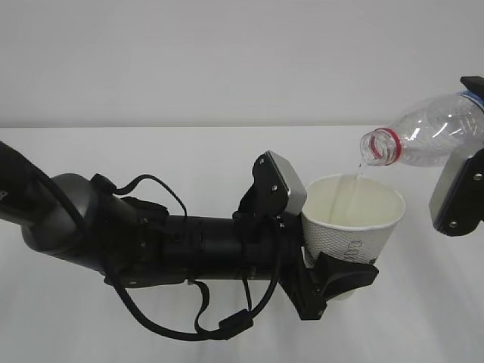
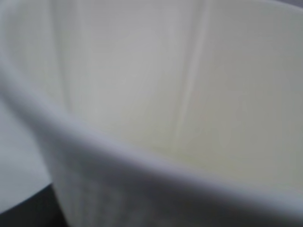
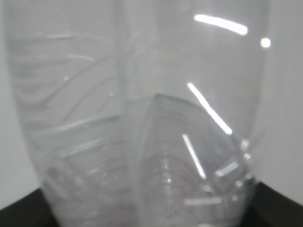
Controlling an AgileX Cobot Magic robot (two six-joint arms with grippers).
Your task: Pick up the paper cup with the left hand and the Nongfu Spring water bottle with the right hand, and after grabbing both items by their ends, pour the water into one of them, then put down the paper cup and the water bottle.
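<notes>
My left gripper (image 1: 340, 274) is shut on the base of the white paper cup (image 1: 354, 225), which it holds above the table with its mouth tipped toward the camera. My right gripper (image 1: 465, 181) is shut on the rear end of the Nongfu Spring water bottle (image 1: 431, 136). The clear, capless bottle lies tilted, its red-ringed mouth just over the cup's far rim. A thin stream of water (image 1: 356, 175) falls into the cup. The cup's blurred inside (image 2: 165, 71) fills the left wrist view. The bottle's ribbed wall (image 3: 142, 118) fills the right wrist view, and both grippers' jaws are partly in view.
The white table (image 1: 151, 159) runs back to a plain grey wall. My thick black left arm (image 1: 151, 242), with its looping cables, lies across the lower left of the exterior view.
</notes>
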